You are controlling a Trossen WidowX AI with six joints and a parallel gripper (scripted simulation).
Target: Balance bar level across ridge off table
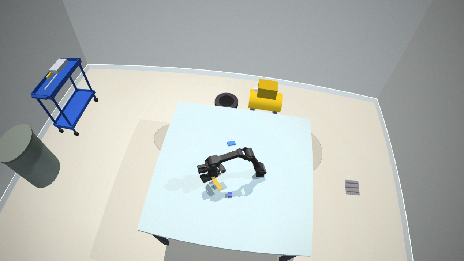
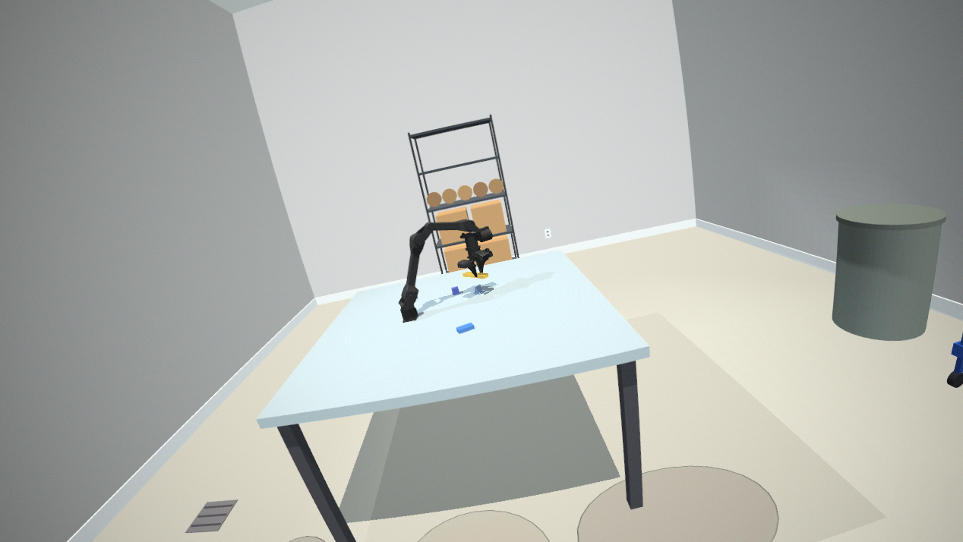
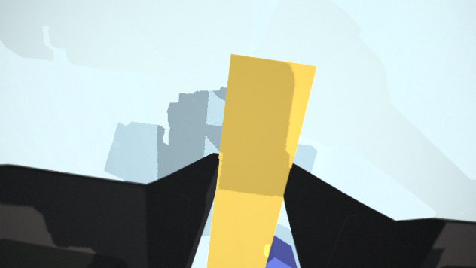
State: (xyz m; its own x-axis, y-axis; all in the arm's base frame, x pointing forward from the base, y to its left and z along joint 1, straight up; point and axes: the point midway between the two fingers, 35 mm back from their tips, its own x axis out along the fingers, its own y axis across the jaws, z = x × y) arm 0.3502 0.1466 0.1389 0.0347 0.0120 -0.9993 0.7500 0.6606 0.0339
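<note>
Blue cart (image 1: pixel 85 77), yellow tank (image 1: pixel 265 100), shelf rack (image 2: pixel 417 168).

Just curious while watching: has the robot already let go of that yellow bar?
No, the hand has the yellow bar pinched between its two black fingers.
</note>
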